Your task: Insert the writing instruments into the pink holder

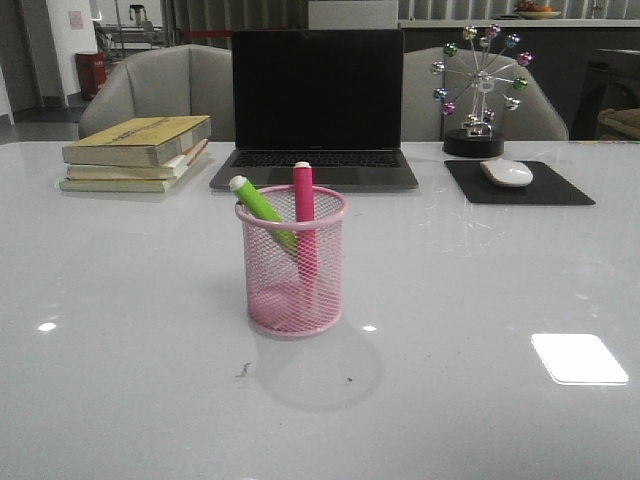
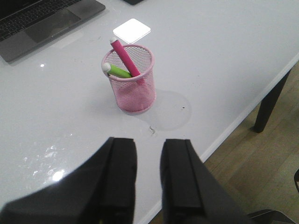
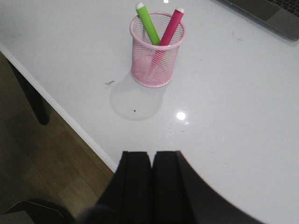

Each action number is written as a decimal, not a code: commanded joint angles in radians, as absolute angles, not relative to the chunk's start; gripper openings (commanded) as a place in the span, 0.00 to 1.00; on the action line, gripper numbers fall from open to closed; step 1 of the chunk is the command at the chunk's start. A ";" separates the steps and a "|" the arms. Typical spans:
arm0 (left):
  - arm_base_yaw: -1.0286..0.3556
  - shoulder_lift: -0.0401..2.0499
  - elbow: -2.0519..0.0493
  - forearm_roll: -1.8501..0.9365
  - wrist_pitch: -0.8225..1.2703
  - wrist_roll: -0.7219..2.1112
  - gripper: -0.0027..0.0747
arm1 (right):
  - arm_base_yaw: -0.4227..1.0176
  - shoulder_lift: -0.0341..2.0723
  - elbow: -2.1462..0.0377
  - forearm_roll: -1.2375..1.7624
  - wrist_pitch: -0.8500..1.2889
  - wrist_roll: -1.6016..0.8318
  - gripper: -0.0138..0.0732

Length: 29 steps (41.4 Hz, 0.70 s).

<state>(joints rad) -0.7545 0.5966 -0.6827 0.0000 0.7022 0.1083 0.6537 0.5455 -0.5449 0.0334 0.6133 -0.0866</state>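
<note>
Two markers, the lime green marker and the magenta marker, already stand inside the pink holder, both leaning on its rim with white tips above it, so the task looks done; holder sits upright mid-surface, in front of the laptop. Left claw hangs back near the front edge, jaws slightly parted with a clear gap, grasping nothing; right claw also back near the edge on the other side, jaws nearly closed, nothing between them. Neither shows in the front view. Risk from here, as I judge it: holder is light mesh and the markers stick out past the rim and lean, so any arm sweep across the middle could clip a tip and tip the cup or flick a marker out; green one leans most, likeliest to catch. Holder is also not far from the front edge in the wrist views, a knock could roll it toward the drop. White glossy surface with ceiling-light glare patches and a few small dark specks near the holder. Behind: stacked books left, mouse on a dark pad right, ferris-wheel ornament, grey sofa chairs, wood floor below the edge
</note>
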 commanded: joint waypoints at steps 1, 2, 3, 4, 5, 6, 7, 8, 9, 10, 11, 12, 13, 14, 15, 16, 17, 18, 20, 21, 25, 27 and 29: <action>-0.754 0.596 -0.710 0.000 0.622 0.092 0.19 | 0.648 0.547 -0.573 0.020 0.539 -0.093 0.22; -0.754 0.596 -0.710 0.000 0.622 0.092 0.17 | 0.648 0.547 -0.573 0.020 0.539 -0.093 0.22; -0.754 0.596 -0.710 0.000 0.622 0.092 0.15 | 0.648 0.547 -0.573 0.020 0.539 -0.093 0.22; -0.754 0.596 -0.710 0.000 0.622 0.092 0.15 | 0.648 0.547 -0.573 0.020 0.539 -0.093 0.22; -0.754 0.596 -0.710 0.000 0.622 0.092 0.15 | 0.648 0.547 -0.573 0.020 0.539 -0.093 0.22; -0.754 0.596 -0.710 0.000 0.622 0.092 0.15 | 0.648 0.547 -0.573 0.020 0.539 -0.093 0.22; -0.754 0.596 -0.710 0.000 0.622 0.092 0.15 | 0.648 0.547 -0.573 0.020 0.539 -0.093 0.22; -0.754 0.596 -0.710 0.000 0.622 0.092 0.15 | 0.648 0.547 -0.573 0.020 0.539 -0.093 0.22; -0.754 0.596 -0.710 0.000 0.622 0.092 0.15 | 0.648 0.547 -0.573 0.020 0.539 -0.093 0.22; -0.754 0.596 -0.710 0.000 0.622 0.092 0.15 | 0.648 0.547 -0.573 0.020 0.539 -0.093 0.22; -0.754 0.596 -0.710 0.000 0.622 0.092 0.15 | 0.648 0.547 -0.573 0.020 0.539 -0.093 0.22; -0.754 0.596 -0.710 0.000 0.622 0.092 0.15 | 0.648 0.547 -0.573 0.020 0.539 -0.093 0.22; -0.754 0.596 -0.710 0.000 0.622 0.092 0.15 | 0.648 0.547 -0.573 0.020 0.539 -0.093 0.22; -0.754 0.596 -0.710 0.000 0.622 0.092 0.15 | 0.648 0.547 -0.573 0.020 0.539 -0.093 0.22; -0.754 0.596 -0.710 0.000 0.622 0.092 0.15 | 0.648 0.547 -0.573 0.020 0.539 -0.093 0.22; -0.754 0.596 -0.710 0.000 0.622 0.092 0.15 | 0.648 0.547 -0.573 0.020 0.539 -0.093 0.22; -0.754 0.596 -0.710 0.000 0.622 0.092 0.15 | 0.648 0.547 -0.573 0.020 0.539 -0.093 0.22; -0.754 0.596 -0.710 0.000 0.622 0.092 0.15 | 0.648 0.547 -0.573 0.020 0.539 -0.093 0.22; -0.754 0.596 -0.710 0.000 0.622 0.092 0.15 | 0.648 0.547 -0.573 0.020 0.539 -0.093 0.22; -0.754 0.596 -0.710 0.000 0.622 0.092 0.15 | 0.648 0.547 -0.573 0.020 0.539 -0.093 0.22; -0.754 0.596 -0.710 0.000 0.622 0.092 0.15 | 0.648 0.547 -0.573 0.020 0.539 -0.093 0.22; -0.754 0.596 -0.710 0.000 0.622 0.092 0.15 | 0.648 0.547 -0.573 0.020 0.539 -0.093 0.22; -0.754 0.596 -0.710 0.000 0.622 0.092 0.15 | 0.648 0.547 -0.573 0.020 0.539 -0.093 0.22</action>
